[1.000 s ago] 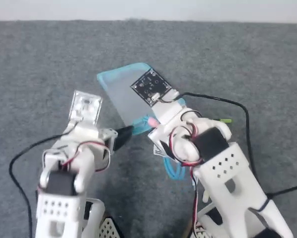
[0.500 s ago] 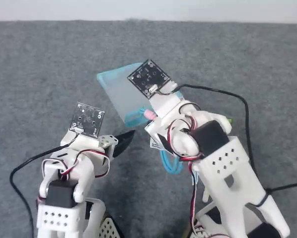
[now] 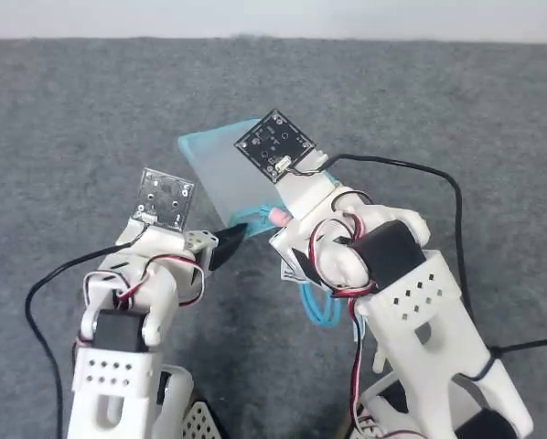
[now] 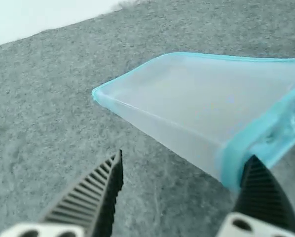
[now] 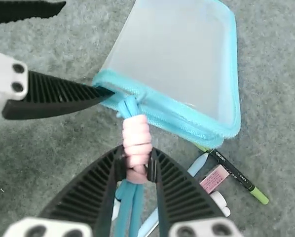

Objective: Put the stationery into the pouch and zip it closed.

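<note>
A translucent pouch [image 3: 220, 169] with blue trim lies on the grey mat, its closed end away from the arms. My right gripper [image 5: 136, 170] is shut on the pink zipper pull [image 5: 136, 140] at the pouch's [image 5: 177, 54] near corner, with a blue cord [image 5: 130, 207] hanging below it. My left gripper [image 4: 182, 182] is open beside that corner, one finger [image 5: 58, 94] touching the blue trim and the other away from the pouch [image 4: 197, 103]. A dark pen with a green tip [image 5: 239, 181], a pink eraser [image 5: 214, 178] and a pale blue pen [image 5: 197, 165] lie outside the pouch, beside its zipper edge.
Both arm bodies fill the near part of the table in the high view, with black cables [image 3: 420, 178] trailing right and left. The blue cord [image 3: 319, 306] lies under the right arm. Grey mat [image 3: 91, 110] stretches left of and beyond the pouch.
My left arm drew back toward its base, then came forward again to the pouch corner. My right gripper shifted the pink pull slightly upward.
</note>
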Motion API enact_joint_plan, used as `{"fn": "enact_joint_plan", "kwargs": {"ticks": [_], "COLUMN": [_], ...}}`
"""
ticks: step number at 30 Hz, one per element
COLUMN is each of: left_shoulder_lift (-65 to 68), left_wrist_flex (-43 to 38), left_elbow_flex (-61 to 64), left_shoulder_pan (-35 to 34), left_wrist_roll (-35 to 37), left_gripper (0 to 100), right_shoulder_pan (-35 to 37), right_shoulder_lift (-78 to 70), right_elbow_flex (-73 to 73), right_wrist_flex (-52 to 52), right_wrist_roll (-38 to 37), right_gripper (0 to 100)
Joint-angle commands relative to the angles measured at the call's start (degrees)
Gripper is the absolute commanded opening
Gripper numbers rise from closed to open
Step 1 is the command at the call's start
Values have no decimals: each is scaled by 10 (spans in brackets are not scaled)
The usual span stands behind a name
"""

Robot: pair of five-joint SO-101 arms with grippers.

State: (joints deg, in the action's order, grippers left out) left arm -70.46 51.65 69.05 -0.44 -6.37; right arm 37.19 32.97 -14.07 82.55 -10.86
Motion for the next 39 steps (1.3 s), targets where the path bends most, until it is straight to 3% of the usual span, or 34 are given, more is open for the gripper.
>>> {"fn": "enact_joint_plan", "kwargs": {"ticks": [1,10,23,31,36,39], "left_shoulder_lift": [47,111,112,111,113,113], "left_wrist_flex": [-47,-124,-176,-164,-161,-160], "left_elbow_flex": [-8,-8,22,19,14,13], "left_shoulder_pan": [-6,-54,-20,-16,-14,-14], "left_wrist_roll": [-3,16,26,26,30,38], "left_gripper": [360,359,311,311,311,311], "right_shoulder_pan": [15,72,72,68,95,112], "right_shoulder_lift": [9,102,139,118,112,81], "right_elbow_flex": [4,-34,-98,-288,-327,-360], "right_wrist_flex": [0,26,13,-206,-249,-313], "right_wrist_roll": [-6,-41,-56,-45,52,60], "right_gripper": [6,6,7,13,159,253]}}
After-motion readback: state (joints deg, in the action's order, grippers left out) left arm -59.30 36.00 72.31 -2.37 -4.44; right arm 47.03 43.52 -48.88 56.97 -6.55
